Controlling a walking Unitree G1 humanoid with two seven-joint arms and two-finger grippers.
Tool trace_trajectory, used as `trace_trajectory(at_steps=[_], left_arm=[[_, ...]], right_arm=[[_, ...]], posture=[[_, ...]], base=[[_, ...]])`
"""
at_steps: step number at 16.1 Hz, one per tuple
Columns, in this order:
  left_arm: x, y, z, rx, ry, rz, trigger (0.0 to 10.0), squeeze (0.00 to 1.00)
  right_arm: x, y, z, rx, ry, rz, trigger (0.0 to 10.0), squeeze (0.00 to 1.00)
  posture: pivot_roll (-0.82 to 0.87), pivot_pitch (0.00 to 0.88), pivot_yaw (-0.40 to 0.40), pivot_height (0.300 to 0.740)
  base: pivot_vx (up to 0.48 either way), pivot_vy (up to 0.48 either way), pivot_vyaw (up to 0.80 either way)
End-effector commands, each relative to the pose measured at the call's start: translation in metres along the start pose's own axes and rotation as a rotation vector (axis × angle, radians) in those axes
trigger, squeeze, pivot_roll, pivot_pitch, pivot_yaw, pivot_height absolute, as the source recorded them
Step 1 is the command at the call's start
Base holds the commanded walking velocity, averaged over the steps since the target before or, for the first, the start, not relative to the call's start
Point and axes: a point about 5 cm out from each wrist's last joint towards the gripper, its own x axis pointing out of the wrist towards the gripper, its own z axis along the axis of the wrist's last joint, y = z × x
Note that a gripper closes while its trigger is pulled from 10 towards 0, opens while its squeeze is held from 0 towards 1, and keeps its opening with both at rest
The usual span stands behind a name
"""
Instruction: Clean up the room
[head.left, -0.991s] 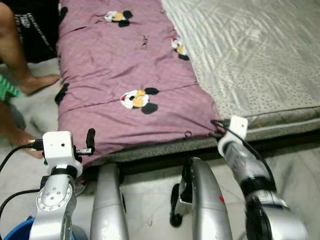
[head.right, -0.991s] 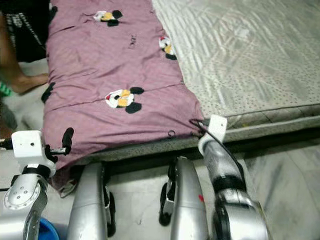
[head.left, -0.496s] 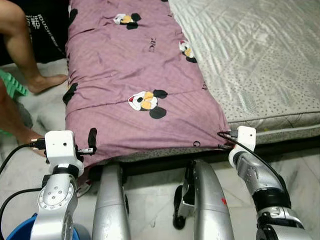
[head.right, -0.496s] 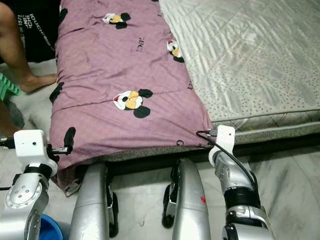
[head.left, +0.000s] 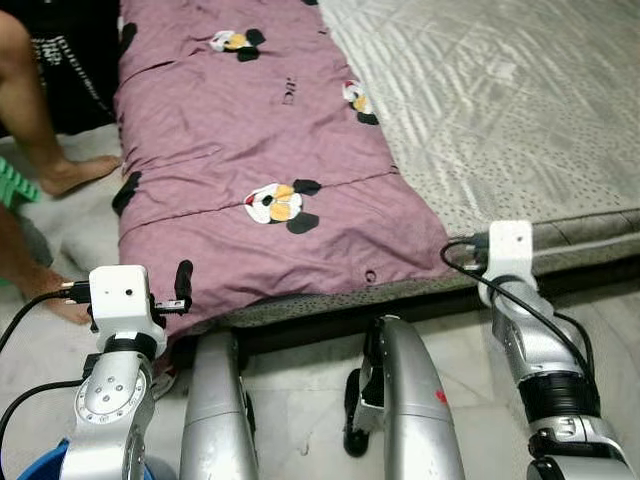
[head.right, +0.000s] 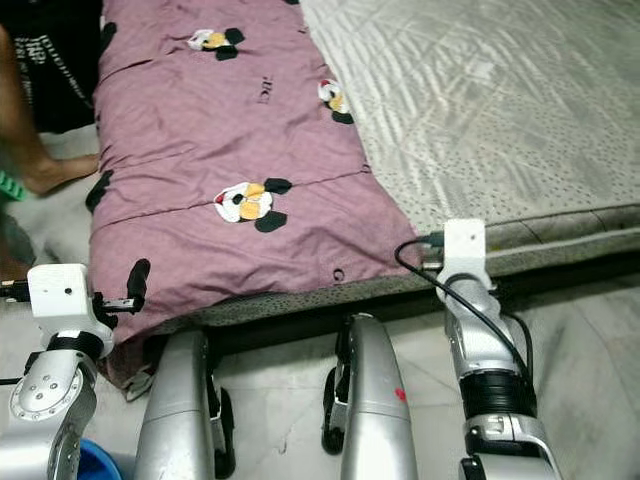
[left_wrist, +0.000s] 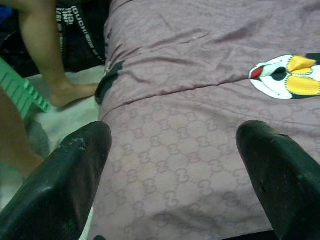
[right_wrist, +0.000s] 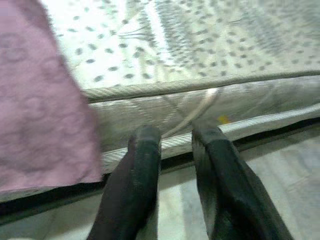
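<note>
- R tool (right_wrist: 172, 145): fingers nearly together, nothing clamped btwn them; tips at the mattress (head.left: 520, 110) side edge, just beside the blanket (head.left: 250, 170) corner.
- Change vs 1.0 s ago: R arm was at the blanket's near corner; now moved to robot's right, apart from the cloth. Corner lies flat, hem a bit straighter.
- L tool (left_wrist: 175, 165): fingers wide apart, empty, over the blanket's L near edge; position unchanged.
- Blanket: spread lengthwise on mattress L half, near edge draped over the front.
- Person's legs (head.left: 45, 120) beside bed, L side.
- Judgement: looks like a released tug; blanket reads as laid out, minor wrinkles remain.
</note>
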Motion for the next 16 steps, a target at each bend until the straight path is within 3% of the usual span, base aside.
trace_trajectory(at_steps=[1,2,3,7,8,10,12,13,15,16], left_arm=[[-0.002,0.002,-0.003,0.005,0.019,0.001,10.0,0.0],[-0.002,0.002,-0.002,0.005,0.017,0.002,10.0,0.0],[-0.001,0.002,0.001,0.002,0.008,0.004,10.0,0.0],[-0.005,-0.001,0.008,-0.025,-0.018,0.006,10.0,0.0],[-0.011,0.0,0.009,-0.027,-0.017,0.013,10.0,0.0],[-0.018,0.002,0.008,-0.026,-0.011,0.029,10.0,0.0],[-0.03,0.002,0.007,-0.024,0.001,0.041,10.0,0.0],[-0.032,0.002,0.007,-0.023,0.002,0.043,10.0,0.0],[-0.043,0.003,0.007,-0.02,0.02,0.055,10.0,0.0],[-0.044,0.003,0.008,-0.019,0.022,0.055,10.0,0.0]], right_arm=[[-0.001,-0.007,0.004,-0.012,-0.033,-0.039,10.0,1.0],[0.001,-0.004,0.014,0.051,-0.082,-0.026,10.0,1.0],[0.001,0.009,0.032,0.131,-0.169,0.047,10.0,1.0],[0.003,0.066,0.058,0.279,-0.238,0.31,10.0,1.0],[0.002,0.088,0.064,0.282,-0.245,0.398,10.0,1.0],[0.0,0.111,0.069,0.302,-0.245,0.474,10.0,1.0],[-0.006,0.146,0.077,0.301,-0.229,0.546,10.0,1.0],[-0.008,0.152,0.078,0.296,-0.224,0.555,10.0,1.0],[-0.028,0.199,0.083,0.311,-0.184,0.665,10.0,1.0],[-0.033,0.211,0.075,0.307,-0.139,0.694,10.0,1.0]], posture=[[0.09,0.202,-0.029,0.556],[0.09,0.201,-0.028,0.556],[0.09,0.201,-0.028,0.556],[0.12,0.218,-0.033,0.556],[0.14,0.24,-0.041,0.556],[0.15,0.253,-0.048,0.556],[0.2,0.281,-0.065,0.556],[0.2,0.281,-0.065,0.556],[0.24,0.303,-0.069,0.556],[0.24,0.303,-0.068,0.556]], base=[[0.0,0.0,0.0],[0.0,0.0,0.0],[0.0,0.0,0.0],[0.0,0.0,0.0],[0.0,0.0,0.0],[0.0,0.0,0.0],[0.0,0.0,0.0],[0.0,0.0,0.0],[0.0,0.0,0.0],[0.0,0.0,0.0]])
